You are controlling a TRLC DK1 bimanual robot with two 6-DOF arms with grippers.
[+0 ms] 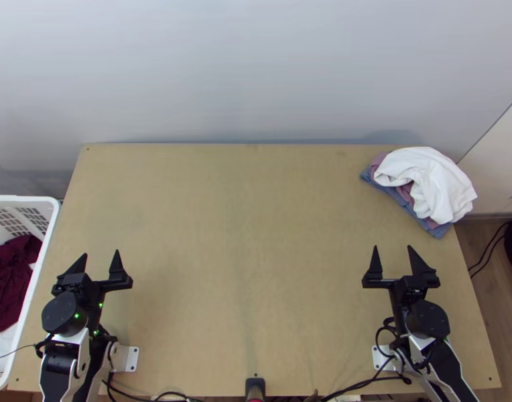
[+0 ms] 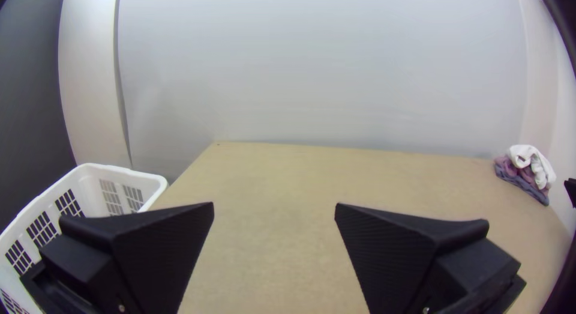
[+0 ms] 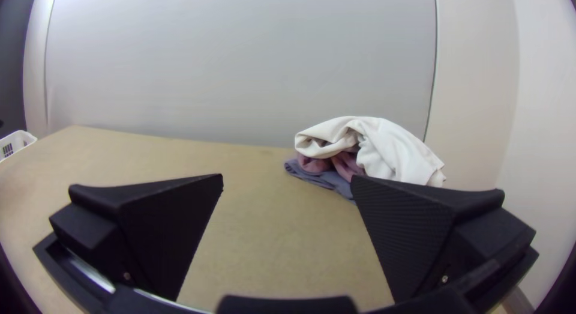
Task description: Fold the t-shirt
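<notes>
Black fingers stand apart on left gripper and right gripper. Bunched white cloth tops mauve cloth; crumpled maroon cloth lies in a white plastic basket.

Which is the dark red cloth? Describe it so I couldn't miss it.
Find the wooden table, then the white slatted basket beside its left edge in the top view. Inside, bunched up, lies the dark red cloth. Its deep wine colour sets it apart from the white, pink and blue-grey cloths piled at the table's far right corner.
</notes>
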